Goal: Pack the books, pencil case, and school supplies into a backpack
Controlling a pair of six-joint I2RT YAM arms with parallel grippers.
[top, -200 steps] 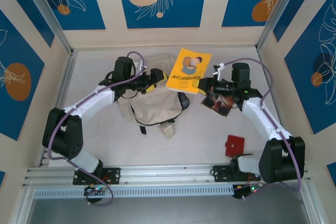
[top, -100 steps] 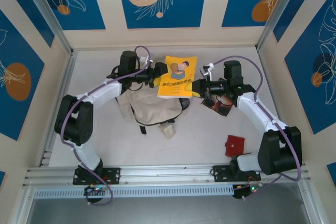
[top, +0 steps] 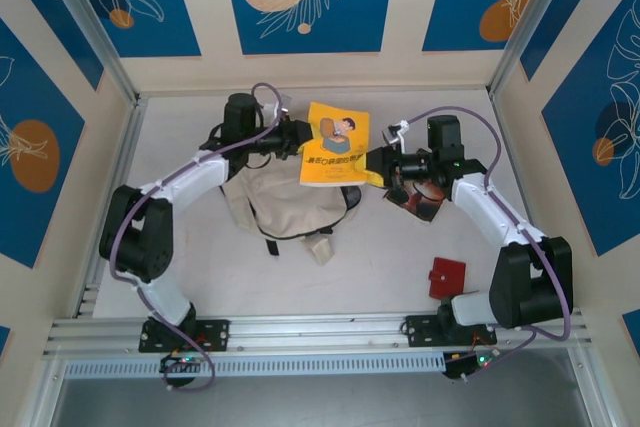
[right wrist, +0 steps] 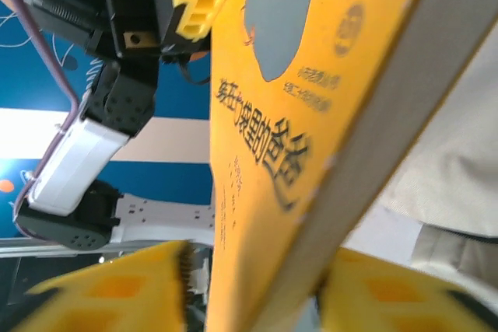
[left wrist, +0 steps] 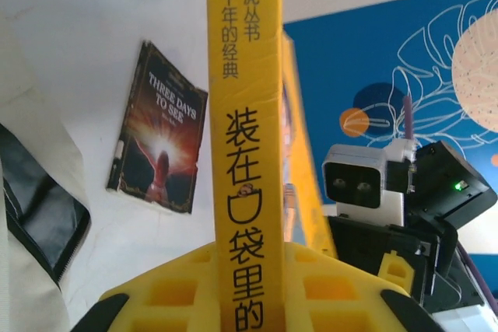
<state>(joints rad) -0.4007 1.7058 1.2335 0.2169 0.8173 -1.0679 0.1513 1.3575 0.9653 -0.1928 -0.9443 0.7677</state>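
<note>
1. Table [top: 360,267]: pale, flat top. The arm bases sit at its near edge.

2. Backpack [top: 290,209]: cream-white fabric with dark straps. It lies flat at the middle of the table, between the two arms and slightly toward the left one.

3. Left arm [top: 190,182]: rises from the near-left corner with its elbow folded out toward the left edge. The forearm reaches inward across the backpack's far-left part, and the wrist is turned toward the centre.
   - Left gripper [top: 298,142]: its yellow fingers are closed on the spine side of the yellow book. The left wrist view shows the spine standing upright between them.

4. Right arm [top: 490,212]: rises from the near-right corner with its elbow toward the right edge. The forearm angles inward and toward the far edge, and the wrist points left, facing the other gripper.
   - Right gripper [top: 375,162]: its jaws are parted on either side of the book's right edge. The right wrist view shows a gap beside one finger.

5. Yellow book [top: 335,145]: held up off the table over the backpack's far edge, with the cover and its grey-blue picture tilted toward the overhead camera.

6. Black book [left wrist: 159,141]: titled "Three Days to See". It lies flat on the table right of the backpack, under the right wrist.

7. Red flat item [top: 447,277]: lies on the table near the right arm's base, well apart from the backpack.
</note>
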